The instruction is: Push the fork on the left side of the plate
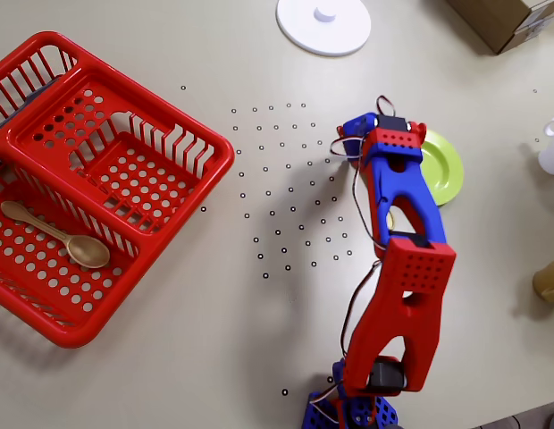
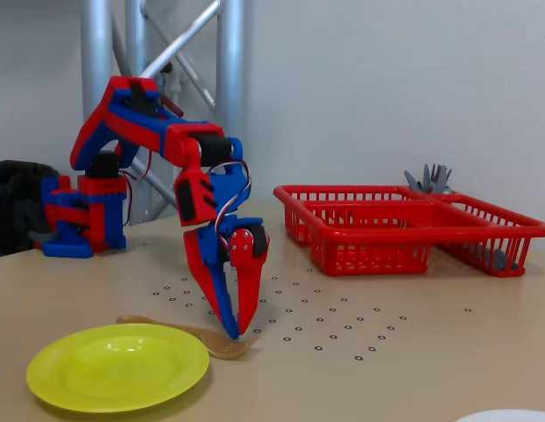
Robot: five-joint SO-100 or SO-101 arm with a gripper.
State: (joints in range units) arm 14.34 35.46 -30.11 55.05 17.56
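Observation:
In the fixed view the lime-green plate lies at the front left. The tan fork lies flat on the table just behind it, handle end to the left and wide end to the right. My gripper slants down with its jaws together, the tips touching the fork's wide end beside the plate's rim. In the overhead view the gripper is just left of the plate. My arm covers part of the plate and almost all of the fork.
A red basket at the left of the overhead view holds a tan spoon; grey cutlery stands in it. A white lid and a cardboard box lie at the top. Small containers stand at the right edge.

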